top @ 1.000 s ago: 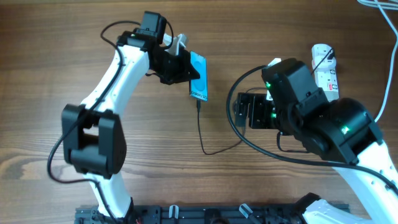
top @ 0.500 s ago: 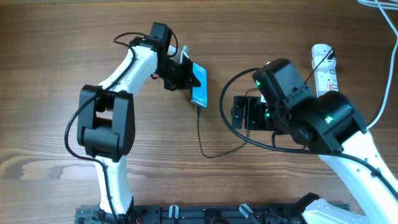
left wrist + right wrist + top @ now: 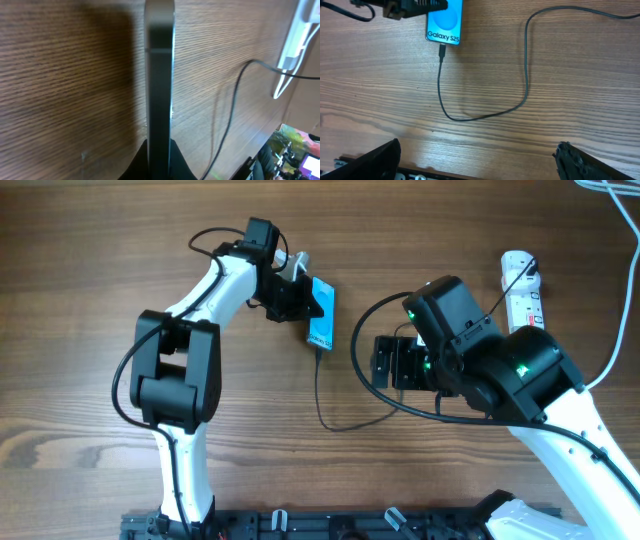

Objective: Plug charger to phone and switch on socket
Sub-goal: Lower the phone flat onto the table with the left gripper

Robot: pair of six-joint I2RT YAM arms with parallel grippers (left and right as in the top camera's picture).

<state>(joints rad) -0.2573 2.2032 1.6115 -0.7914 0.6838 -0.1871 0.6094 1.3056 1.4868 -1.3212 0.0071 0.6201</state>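
"Galaxy S25" is read on the phone [image 3: 445, 20], clamped edgewise in the left tool [image 3: 159, 152]. The tip of the charger [image 3: 526, 75] is seen touching its lettered end, ahead of the widely spread right tool [image 3: 477, 155].

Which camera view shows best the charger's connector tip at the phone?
The right wrist view: the connector tip is clear and unobstructed, meeting the phone's text end. Overhead shows it tiny below the phone. The left wrist view shows only the phone's thin edge and a stretch of cable, not the tip.
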